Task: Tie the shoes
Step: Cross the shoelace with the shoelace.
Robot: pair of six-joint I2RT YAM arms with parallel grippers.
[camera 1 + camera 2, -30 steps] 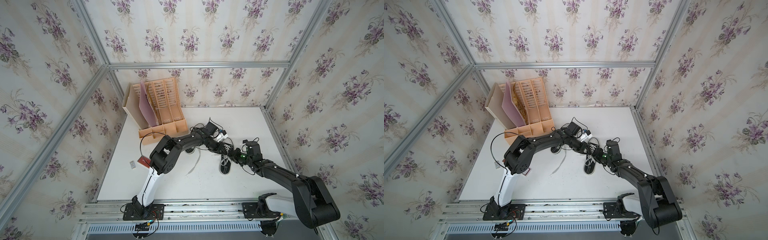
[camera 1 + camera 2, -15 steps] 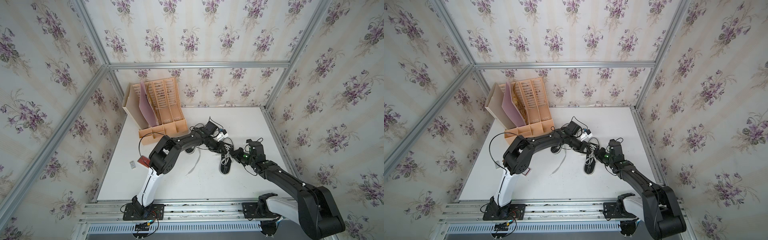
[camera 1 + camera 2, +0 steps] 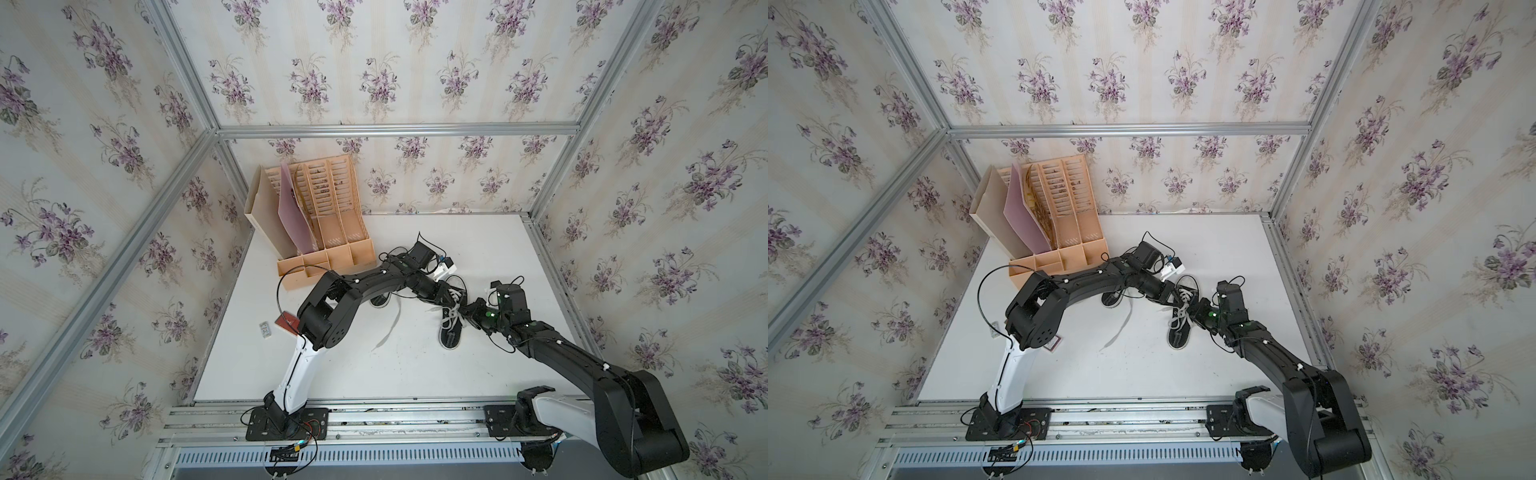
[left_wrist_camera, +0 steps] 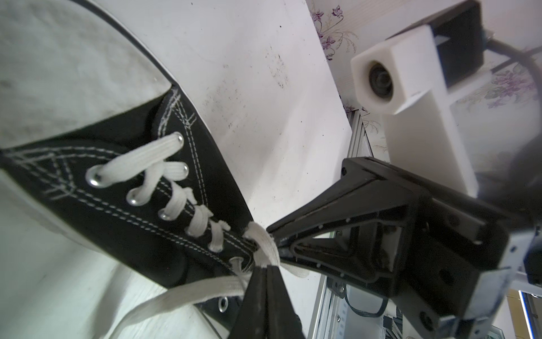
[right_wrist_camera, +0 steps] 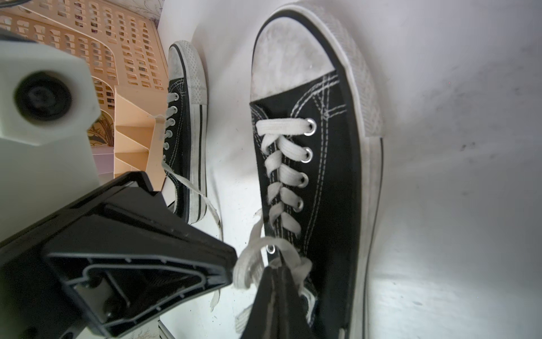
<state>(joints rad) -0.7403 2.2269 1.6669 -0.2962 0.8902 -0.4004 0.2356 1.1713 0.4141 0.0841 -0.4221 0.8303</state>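
Laces [image 4: 265, 249] of the shoe [image 3: 451, 334] [image 3: 1179, 334] right of centre in both top views are being pinched tight by the left gripper [image 4: 264, 273] and the right gripper [image 5: 275, 276].

Qty, as visible:
- Shoes x2: shoe A [image 5: 328, 164], shoe B [image 5: 190, 126].
- Laces x2, 1 per shoe: lace A [image 5: 281, 146], lace B [image 5: 205, 199].
- Arms x2: left arm [image 3: 361, 284], right arm [image 3: 561, 353].
- Grippers x2, 1 ea: left gripper [image 4: 264, 268], right gripper [image 5: 277, 271].
- Wrist cams x2, white housings: left wrist cam [image 5: 44, 97], right wrist cam [image 4: 387, 79].
- Base plates x2: left base plate [image 3: 286, 424], right base plate [image 3: 505, 419].
- Slotted peach file rack [image 3: 332, 216] x1.
- Beige file box [image 3: 266, 216] x1.
- Pink sheet [image 3: 293, 216] x1.
- Small flat bits x2: red-brown card [image 3: 286, 322], grey-white tag [image 3: 265, 328].
- Table [image 3: 415, 382] x1.
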